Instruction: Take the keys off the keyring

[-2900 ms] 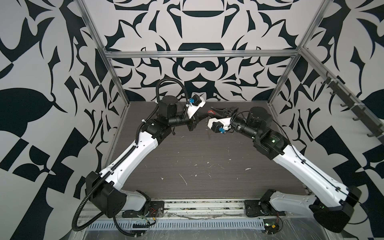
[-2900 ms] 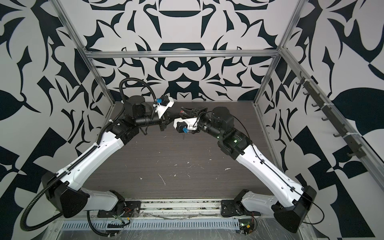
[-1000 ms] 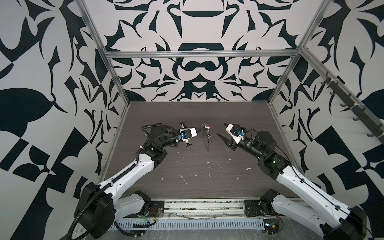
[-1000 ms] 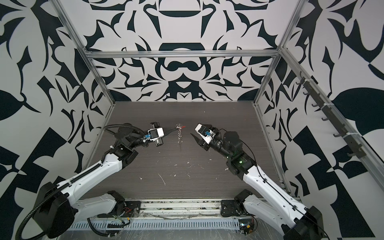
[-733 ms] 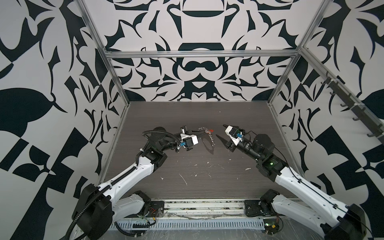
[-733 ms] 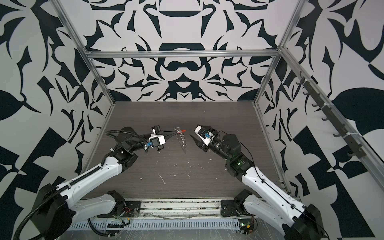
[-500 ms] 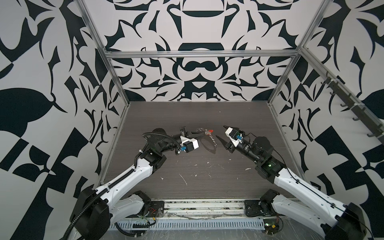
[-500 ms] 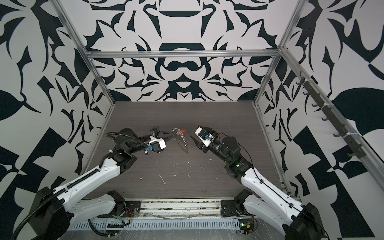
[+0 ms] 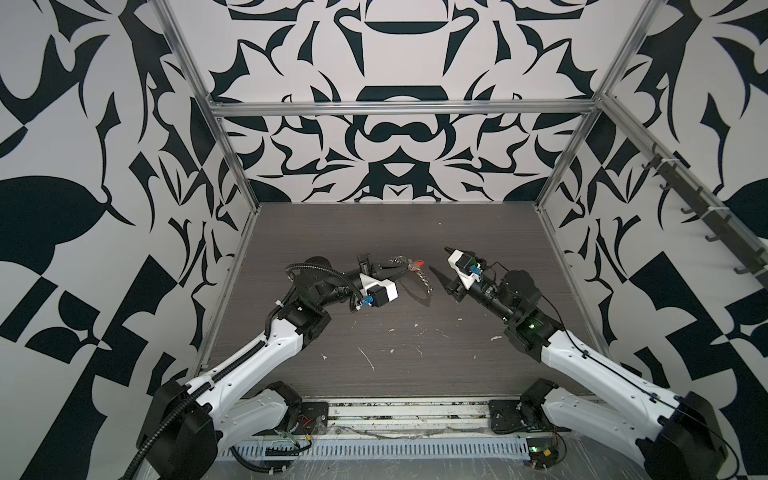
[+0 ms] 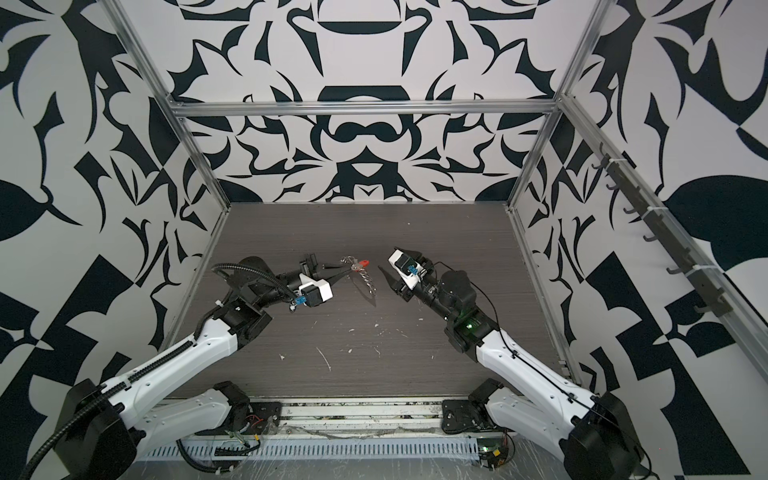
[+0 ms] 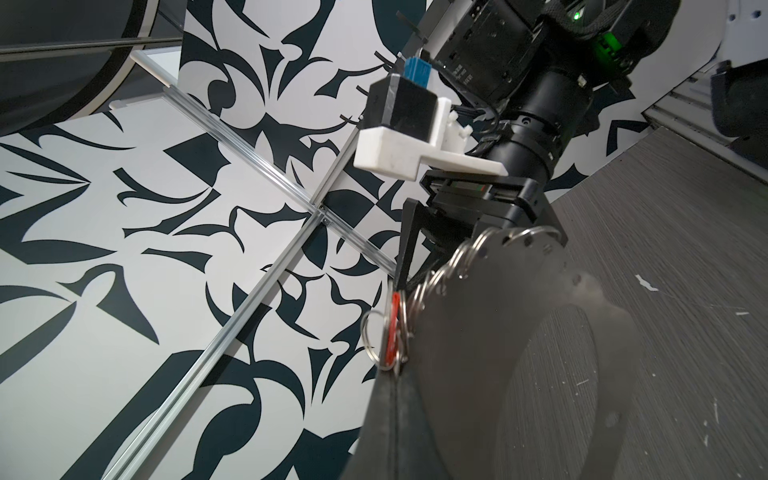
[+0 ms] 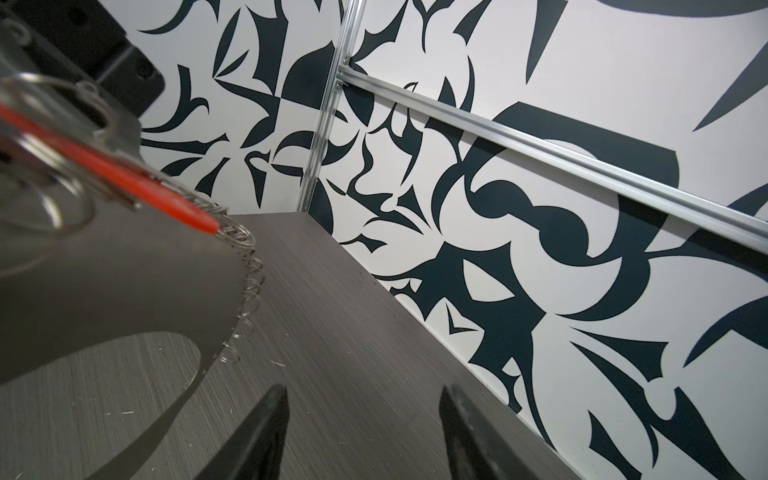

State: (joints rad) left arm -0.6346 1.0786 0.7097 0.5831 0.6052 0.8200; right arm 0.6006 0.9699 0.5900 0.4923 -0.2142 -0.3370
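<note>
Having rolled over, left hand pinches keyring; chain dangles downward; right hand spread.

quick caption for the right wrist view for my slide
Open right gripper faces the red tag and a dangling chain of small metal rings, with the dark wood-grain table behind.
</note>
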